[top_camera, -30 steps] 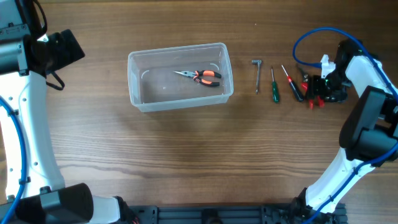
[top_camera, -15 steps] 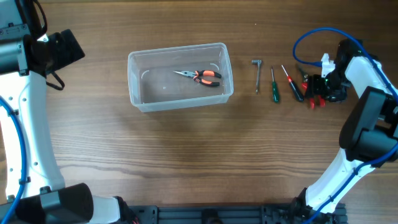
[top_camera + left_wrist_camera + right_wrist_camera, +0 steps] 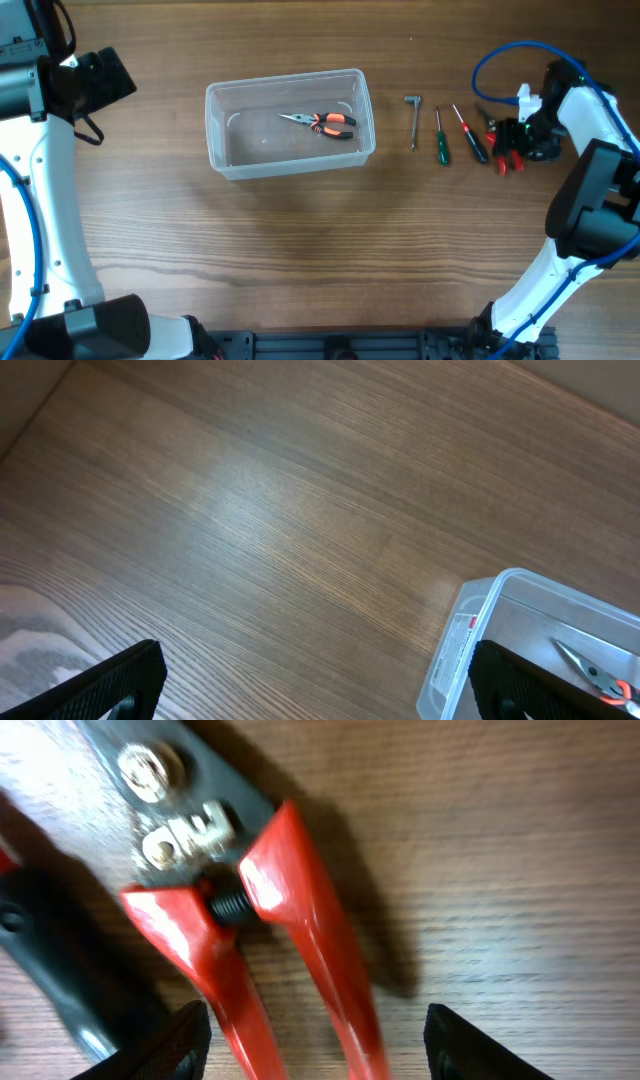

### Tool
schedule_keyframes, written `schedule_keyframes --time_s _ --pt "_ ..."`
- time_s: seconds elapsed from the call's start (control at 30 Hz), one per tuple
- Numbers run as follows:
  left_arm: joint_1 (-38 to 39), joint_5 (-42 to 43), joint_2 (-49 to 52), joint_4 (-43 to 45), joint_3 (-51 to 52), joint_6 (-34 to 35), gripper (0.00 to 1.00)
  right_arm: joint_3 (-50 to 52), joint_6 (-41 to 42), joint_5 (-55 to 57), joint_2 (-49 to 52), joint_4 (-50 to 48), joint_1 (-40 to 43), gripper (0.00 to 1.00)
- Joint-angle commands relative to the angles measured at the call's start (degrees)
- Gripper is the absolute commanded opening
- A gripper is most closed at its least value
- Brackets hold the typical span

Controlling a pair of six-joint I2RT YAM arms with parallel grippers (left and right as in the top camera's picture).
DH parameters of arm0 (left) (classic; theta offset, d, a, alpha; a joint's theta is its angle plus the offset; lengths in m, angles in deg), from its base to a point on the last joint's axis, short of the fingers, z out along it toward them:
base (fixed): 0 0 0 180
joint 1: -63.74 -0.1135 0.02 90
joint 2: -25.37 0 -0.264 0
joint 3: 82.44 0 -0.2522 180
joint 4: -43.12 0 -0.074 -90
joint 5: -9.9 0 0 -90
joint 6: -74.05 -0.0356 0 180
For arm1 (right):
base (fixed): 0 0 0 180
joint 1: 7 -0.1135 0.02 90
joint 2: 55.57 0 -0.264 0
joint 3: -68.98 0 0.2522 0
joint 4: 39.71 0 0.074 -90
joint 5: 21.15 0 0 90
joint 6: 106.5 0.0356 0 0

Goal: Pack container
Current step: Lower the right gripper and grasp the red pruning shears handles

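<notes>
My left gripper (image 3: 320,695) hangs by the table's (image 3: 300,250) left edge, fingers spread wide and empty, with open wood beneath. The container (image 3: 214,140) sits at 11 o'clock from centre and holds pliers (image 3: 325,123). At its 3 o'clock, my right gripper (image 3: 325,1050) points down, parted astride the red cutters (image 3: 290,920), gripping nothing.
</notes>
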Motion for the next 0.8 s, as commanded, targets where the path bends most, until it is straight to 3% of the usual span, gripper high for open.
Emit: schedule_keyframes --time_s 0.0,0.23,0.37,0.77 --pt "-0.2 -0.7 0.2 0.2 0.0 0.0 1.00 -4.1 -4.0 -0.6 0.1 0.1 0.2 0.71" --pt "-0.2 -0.7 0.2 0.2 0.0 0.0 1.00 -5.4 -6.6 4.5 0.1 -1.0 0.2 0.71" --pt "-0.2 -0.7 0.2 0.2 0.0 0.0 1.00 -5.1 -8.9 4.7 0.1 -2.4 0.3 0.64" --pt "-0.2 -0.7 0.2 0.2 0.0 0.0 1.00 -1.8 -8.6 2.6 4.5 -2.9 0.3 0.58"
